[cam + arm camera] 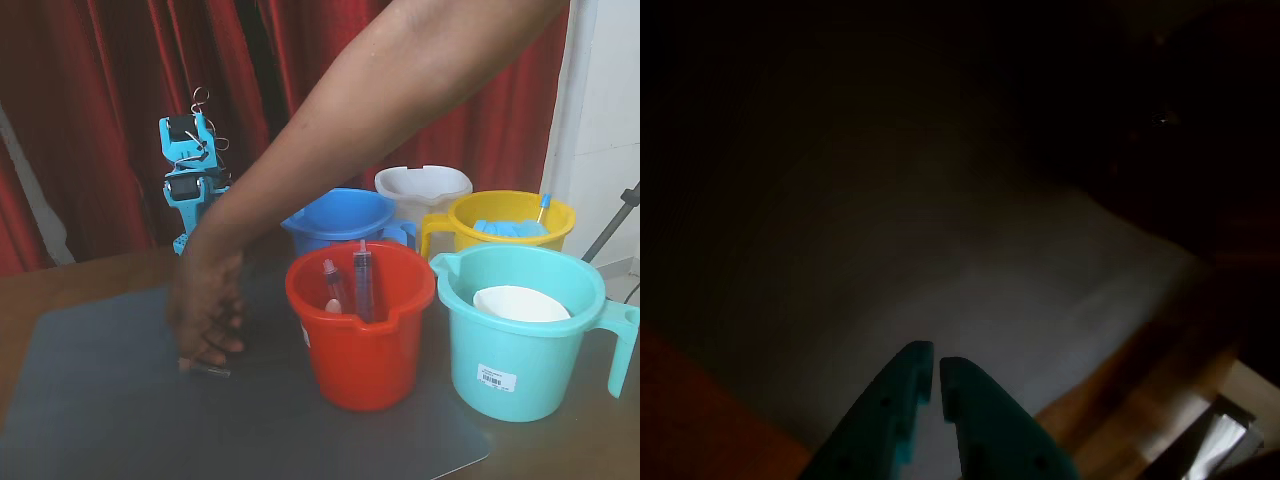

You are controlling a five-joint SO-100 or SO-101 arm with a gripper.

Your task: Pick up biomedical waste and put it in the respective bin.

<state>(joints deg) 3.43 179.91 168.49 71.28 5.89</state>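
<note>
Fixed view: a hand at centre left presses a small item onto the grey mat. Right of it, the red bin holds syringes. The arm stands folded behind.

Wrist view: gripper at bottom centre, tips nearly together, holding nothing.

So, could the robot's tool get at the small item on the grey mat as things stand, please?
Probably not yet: a person's hand rests over the small item on the mat, and the shut tool sits folded back by the curtain.
</note>
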